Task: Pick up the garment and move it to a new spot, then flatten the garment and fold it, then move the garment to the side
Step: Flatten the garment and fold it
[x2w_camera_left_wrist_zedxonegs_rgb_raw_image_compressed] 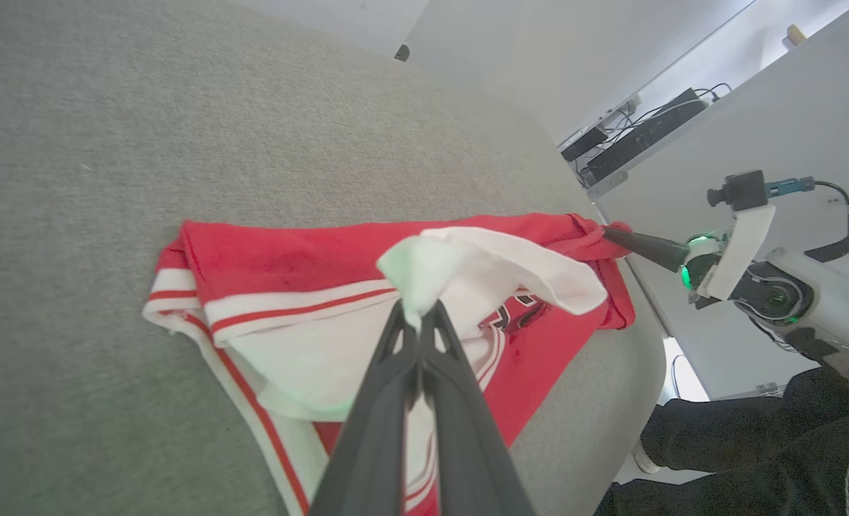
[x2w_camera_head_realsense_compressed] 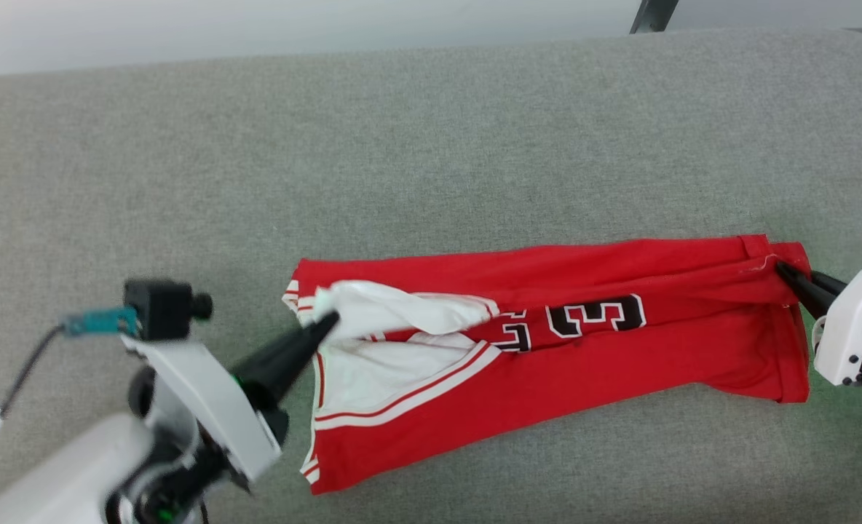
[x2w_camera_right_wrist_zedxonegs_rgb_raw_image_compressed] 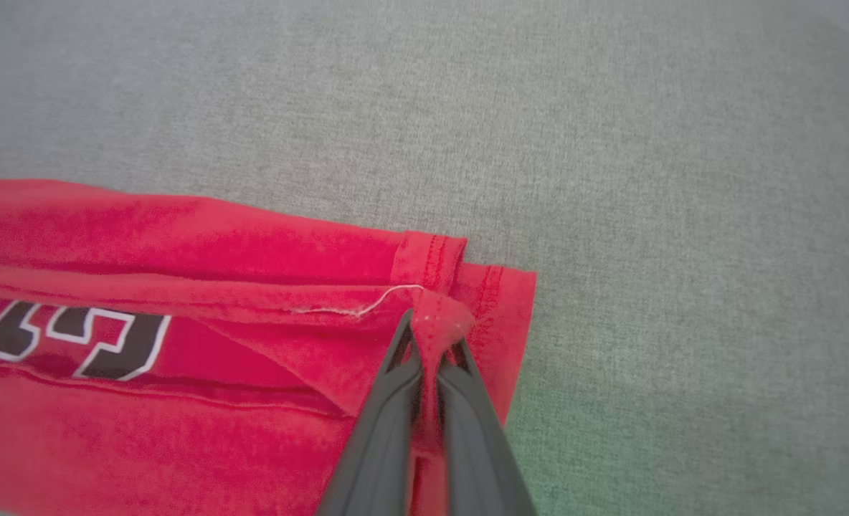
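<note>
On the left, the left hand (x2w_camera_head_realsense_compressed: 331, 320) was closed on a bunched fold of the white sleeve (x2w_camera_head_realsense_compressed: 402, 309), its fingers pinched together and the cloth raised a little off the shirt. The garment (x2w_camera_head_realsense_compressed: 584, 371), a red jersey shirt, lay lengthwise across the middle of the grey fabric-covered worktop (x2w_camera_head_realsense_compressed: 402, 145), folded into a long band with the black numerals (x2w_camera_head_realsense_compressed: 597, 315) showing along the crease. At the far right, the right hand (x2w_camera_head_realsense_compressed: 786, 271) was clamped on the upper corner of the red hem (x2w_camera_head_realsense_compressed: 791, 349), with a small tuft of fabric squeezed between its fingers. The cloth looked thin, light and limp, so it would likely sag and wrinkle wherever it went unsupported, and a pinch on a single layer might slip. The seams, the hem and the striped trim (x2w_camera_head_realsense_compressed: 402, 399) seemed the surest places to take hold.
</note>
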You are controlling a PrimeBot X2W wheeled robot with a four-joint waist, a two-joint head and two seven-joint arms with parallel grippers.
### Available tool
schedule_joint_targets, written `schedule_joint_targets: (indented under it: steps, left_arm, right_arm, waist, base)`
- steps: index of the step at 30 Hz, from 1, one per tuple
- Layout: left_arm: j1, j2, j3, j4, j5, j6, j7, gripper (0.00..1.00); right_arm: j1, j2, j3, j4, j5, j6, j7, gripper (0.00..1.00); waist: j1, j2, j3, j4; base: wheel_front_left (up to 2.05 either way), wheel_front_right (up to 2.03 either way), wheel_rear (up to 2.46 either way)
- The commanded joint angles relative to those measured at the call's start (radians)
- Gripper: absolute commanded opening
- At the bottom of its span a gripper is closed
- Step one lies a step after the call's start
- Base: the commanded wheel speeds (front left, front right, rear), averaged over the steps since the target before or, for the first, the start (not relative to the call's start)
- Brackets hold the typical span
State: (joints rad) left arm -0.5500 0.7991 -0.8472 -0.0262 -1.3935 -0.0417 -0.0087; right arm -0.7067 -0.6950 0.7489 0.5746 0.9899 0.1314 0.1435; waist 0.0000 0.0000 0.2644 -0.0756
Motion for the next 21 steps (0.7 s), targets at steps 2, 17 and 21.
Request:
schedule_joint_targets:
  steps: [2,17,21]
  left_arm:
    - [0.045,0.001,-0.011,-0.043,0.006,0.025,-0.019,0.0]
    - [0.023,-0.078,-0.065,0.085,0.107,0.092,-0.051,0.29]
    - [0.047,-0.096,-0.055,0.104,0.111,0.085,-0.099,1.0]
  right_arm:
    - [0.027,-0.002,-0.022,0.0,0.008,-0.001,-0.01,0.0]
    - [0.027,0.07,-0.057,0.066,-0.03,-0.001,-0.003,0.7]
    - [0.052,0.059,-0.077,0.038,-0.003,-0.001,-0.015,1.0]
  waist:
    - [0.0,0.0,0.01,-0.001]
    - [0.0,0.0,0.046,-0.007]
    - [0.0,0.0,0.016,0.001]
  base:
    - [0.0,0.0,0.0]
    - [0.0,0.0,0.0]
    - [0.0,0.0,0.0]
